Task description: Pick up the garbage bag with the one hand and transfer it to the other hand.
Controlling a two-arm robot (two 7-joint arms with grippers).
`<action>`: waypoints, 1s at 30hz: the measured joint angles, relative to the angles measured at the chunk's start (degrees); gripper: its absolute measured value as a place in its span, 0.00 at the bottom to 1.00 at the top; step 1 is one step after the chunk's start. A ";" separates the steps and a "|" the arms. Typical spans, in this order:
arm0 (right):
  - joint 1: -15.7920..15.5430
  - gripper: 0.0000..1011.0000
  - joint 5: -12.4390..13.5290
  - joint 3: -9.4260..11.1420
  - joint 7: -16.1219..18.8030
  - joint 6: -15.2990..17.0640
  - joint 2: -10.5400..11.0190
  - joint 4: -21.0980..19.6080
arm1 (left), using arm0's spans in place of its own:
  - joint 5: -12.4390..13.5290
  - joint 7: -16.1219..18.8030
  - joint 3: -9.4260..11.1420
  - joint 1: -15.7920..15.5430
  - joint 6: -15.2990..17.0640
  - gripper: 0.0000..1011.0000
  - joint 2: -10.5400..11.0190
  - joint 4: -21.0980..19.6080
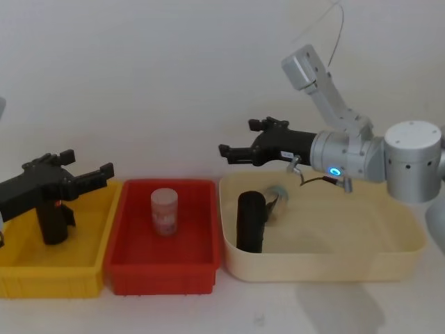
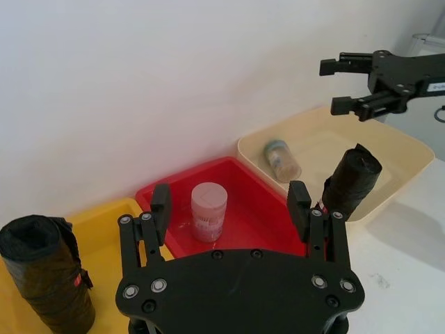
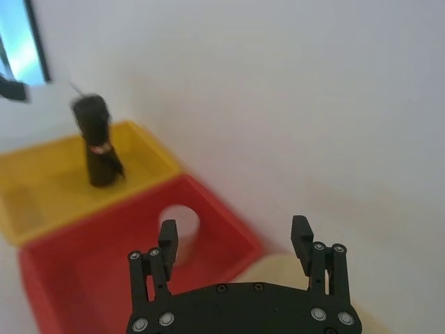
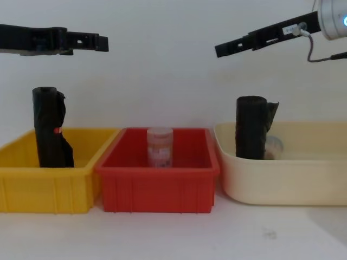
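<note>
Head view: garbage bag (image 1: pixel 250 223), a thick black roll, stands upright at the left end of the cream bin (image 1: pixel 389 268), a small jar (image 1: pixel 277 200) just behind it. Right gripper (image 1: pixel 233 152), white label, blue ring, hovers above that bin's left rim, jaws open, empty. Left gripper (image 1: pixel 97 177) hangs over the yellow bin (image 1: pixel 42 282), jaws open, empty, beside the slimmer black roll (image 1: pixel 54 221).

Left wrist view: garbage bag (image 2: pixel 351 182) leans on the cream bin wall, well apart from the left jaws; pink cup (image 2: pixel 208 211) sits in the red bin (image 2: pixel 254 209).

Chest view: garbage bag (image 4: pixel 251 128) rises above the rim, loose flap at its top right.

Likely light, soft, crinkly and slippery; best pinched across the upper middle, clear of the flap, leaving an end free for handover.
</note>
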 joint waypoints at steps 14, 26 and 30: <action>-9.69 0.99 5.28 2.71 -4.80 -1.94 -2.88 -12.32 | 0.00 0.00 0.00 0.00 0.00 0.99 0.00 0.00; -16.00 0.99 6.82 2.62 -10.31 -4.55 -6.54 -20.04 | 0.00 0.00 0.00 0.00 0.00 0.99 0.00 0.00; -17.37 0.99 7.04 2.46 -11.54 -5.10 -7.27 -21.67 | 0.00 0.00 0.00 0.00 0.00 0.99 0.00 0.00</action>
